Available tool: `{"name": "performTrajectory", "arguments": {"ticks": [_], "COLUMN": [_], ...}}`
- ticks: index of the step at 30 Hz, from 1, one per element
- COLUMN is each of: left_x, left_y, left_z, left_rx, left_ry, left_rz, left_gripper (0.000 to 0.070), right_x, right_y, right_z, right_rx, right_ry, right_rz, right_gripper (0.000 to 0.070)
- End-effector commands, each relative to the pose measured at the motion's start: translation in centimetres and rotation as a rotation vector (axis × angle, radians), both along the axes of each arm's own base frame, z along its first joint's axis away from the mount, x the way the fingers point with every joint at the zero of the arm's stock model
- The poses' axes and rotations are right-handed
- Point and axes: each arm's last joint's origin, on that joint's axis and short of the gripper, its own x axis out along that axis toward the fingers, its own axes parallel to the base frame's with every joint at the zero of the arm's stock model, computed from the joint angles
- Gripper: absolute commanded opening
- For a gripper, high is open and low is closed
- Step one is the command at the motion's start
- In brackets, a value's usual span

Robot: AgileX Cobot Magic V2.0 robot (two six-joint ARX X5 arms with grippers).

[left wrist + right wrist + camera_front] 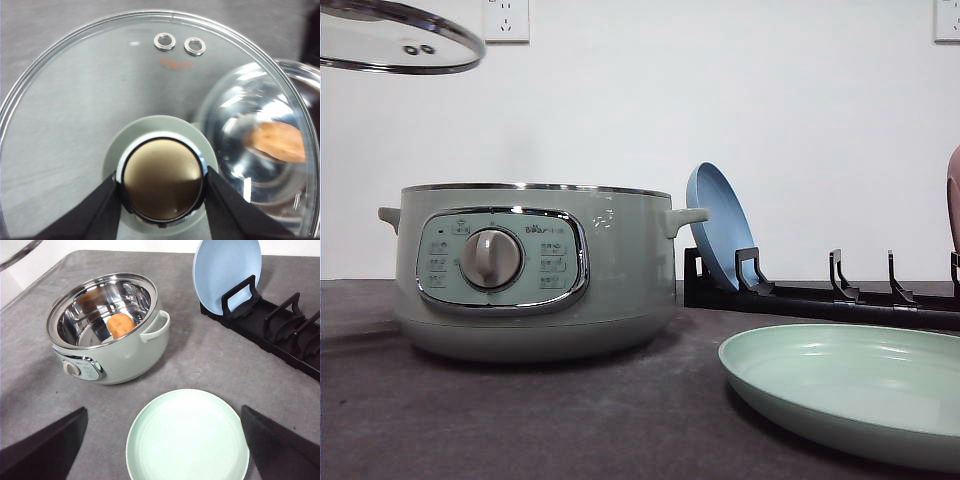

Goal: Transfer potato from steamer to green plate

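The smooth orange-brown potato [121,325] is seen inside the uncovered steel-lined steamer [107,330] — the glass lid [150,90] is clamped by the left gripper [162,192]; the right gripper [165,450] is spread wide above the green plate [187,437].

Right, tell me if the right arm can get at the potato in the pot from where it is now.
Probably yes. The lid is held up and off to the side by the left end effector, so the pot is open and the potato lies uncovered. The right end effector is open above the green plate.
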Motion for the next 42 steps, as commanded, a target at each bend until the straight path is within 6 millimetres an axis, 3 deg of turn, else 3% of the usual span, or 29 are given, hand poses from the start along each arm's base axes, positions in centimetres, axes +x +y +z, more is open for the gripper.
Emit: {"name": "performTrajectory", "arguments": {"ticks": [1, 10, 18, 23, 29, 42], "left_x": [-0.4, -0.4, -0.4, -0.4, -0.4, -0.3], "left_y": [0.6, 2.7, 2.9, 2.9, 2.9, 2.9], "left_z": [1.4, 1.4, 1.4, 1.4, 1.4, 1.4], "left_rx": [-0.001, -0.002, -0.001, -0.001, -0.001, -0.004], "left_ry": [-0.084, -0.086, -0.088, -0.088, -0.088, -0.090], "left_rz": [0.021, 0.104, 0.110, 0.110, 0.110, 0.112], "left_gripper": [0.0000, 0.0000, 0.0000, 0.0000, 0.0000, 0.0000], "right_x": [0.0, 0.0, 0.0, 1.1, 5.1, 17.5], "right_y": [0.0, 0.0, 0.0, 0.8, 3.8, 12.8], "right_z": [0.5, 0.5, 0.5, 0.3, 0.3, 2.2], "right_rx": [0.002, 0.003, 0.001, -0.010, -0.030, -0.188], "right_ry": [-0.026, -0.026, -0.023, 0.025, 0.127, 0.316], "right_rz": [0.007, 0.009, 0.010, 0.049, 0.201, 0.429], "right_gripper": [0.0618, 0.0618, 0.0617, 0.0617, 0.0616, 0.0616]}}
